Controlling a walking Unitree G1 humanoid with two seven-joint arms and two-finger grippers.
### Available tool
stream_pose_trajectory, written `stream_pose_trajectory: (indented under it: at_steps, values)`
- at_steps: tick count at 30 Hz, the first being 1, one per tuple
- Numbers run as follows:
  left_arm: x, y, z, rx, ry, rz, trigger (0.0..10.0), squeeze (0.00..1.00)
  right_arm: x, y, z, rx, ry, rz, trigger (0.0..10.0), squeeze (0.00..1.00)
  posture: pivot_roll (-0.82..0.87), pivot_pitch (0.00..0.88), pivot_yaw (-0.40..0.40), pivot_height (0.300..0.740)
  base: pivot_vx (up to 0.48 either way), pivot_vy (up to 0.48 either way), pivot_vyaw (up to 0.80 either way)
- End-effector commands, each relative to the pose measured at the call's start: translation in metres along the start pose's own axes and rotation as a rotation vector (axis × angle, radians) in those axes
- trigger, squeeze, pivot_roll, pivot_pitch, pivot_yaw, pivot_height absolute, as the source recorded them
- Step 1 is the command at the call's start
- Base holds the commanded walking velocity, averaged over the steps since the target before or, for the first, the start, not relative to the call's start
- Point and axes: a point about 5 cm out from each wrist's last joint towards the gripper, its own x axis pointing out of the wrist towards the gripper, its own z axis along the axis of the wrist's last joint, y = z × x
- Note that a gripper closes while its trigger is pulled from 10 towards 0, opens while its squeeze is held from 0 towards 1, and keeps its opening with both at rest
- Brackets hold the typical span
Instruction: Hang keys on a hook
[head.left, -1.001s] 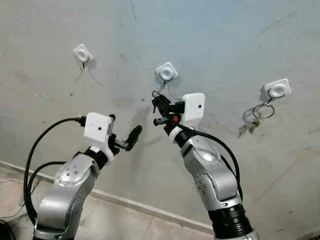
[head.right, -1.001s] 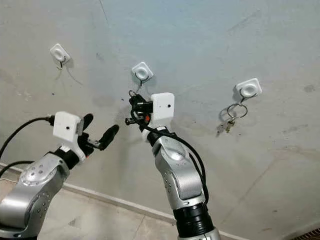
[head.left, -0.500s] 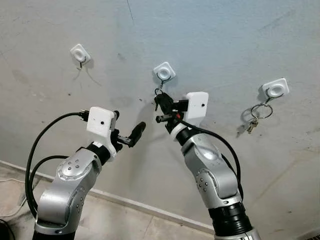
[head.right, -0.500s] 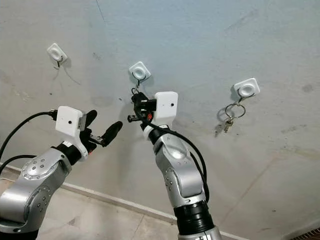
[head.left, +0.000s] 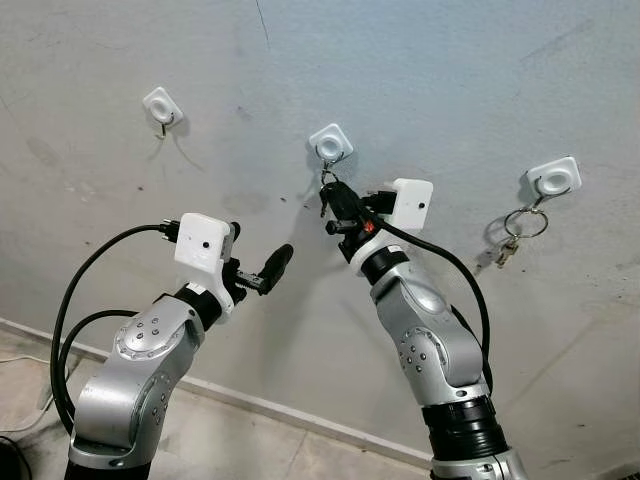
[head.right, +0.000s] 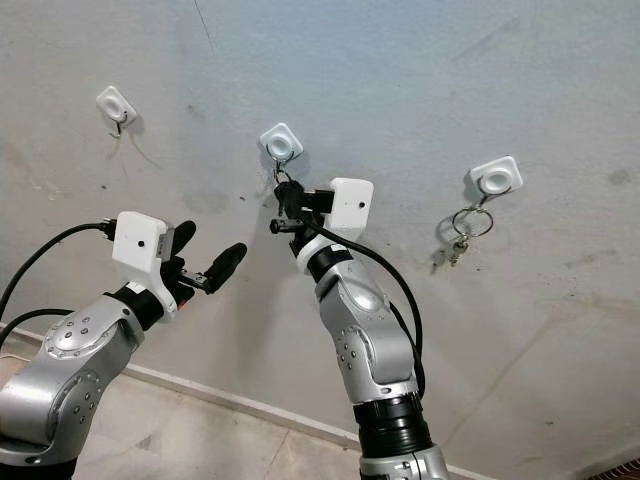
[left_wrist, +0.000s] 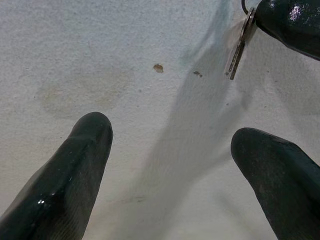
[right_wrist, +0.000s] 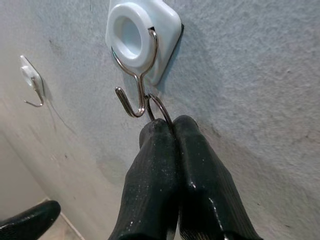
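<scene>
As the right gripper (right_wrist: 172, 131) is moved closer than a second ago, the keys (head.left: 327, 196), pinched by its jaws, are brought against the middle hook (right_wrist: 131, 98); ring not yet looped. Left gripper (head.left: 255, 276) is held spread, idle nearby.

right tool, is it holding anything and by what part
The right tool pinches the key ring by its lower arc, at the middle hook. The left tool is open, holding nothing.

Right tool (right_wrist: 172, 131) pinching key ring (right_wrist: 161, 107) against wire hook (right_wrist: 134, 85) on wall.
</scene>
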Motion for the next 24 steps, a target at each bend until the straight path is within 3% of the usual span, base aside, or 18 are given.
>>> stream_pose_trajectory:
  at_steps: [1,11,19,24]
  values:
    - [-0.001,-0.003,0.006,0.010,-0.016,-0.018,10.0,0.00,0.010,0.022,0.015,0.035,-0.058,0.084,10.0,0.00,0.24,0.000,-0.024,0.740,0.000,0.000,0.00]
    - [0.000,-0.004,0.005,0.008,-0.012,-0.023,10.0,0.00,-0.012,0.009,0.005,-0.071,0.038,0.160,10.0,0.00,0.24,0.000,-0.021,0.740,0.000,0.000,0.00]
    - [0.000,-0.003,0.005,0.008,-0.010,-0.024,10.0,0.00,-0.025,0.029,0.007,-0.055,0.065,0.327,10.0,0.00,0.23,0.000,-0.014,0.740,0.000,0.000,0.00]
    - [0.001,-0.005,0.004,0.006,-0.009,-0.028,10.0,0.00,-0.020,0.030,0.016,-0.050,0.018,0.298,10.0,0.00,0.23,0.000,-0.014,0.740,0.000,0.000,0.00]
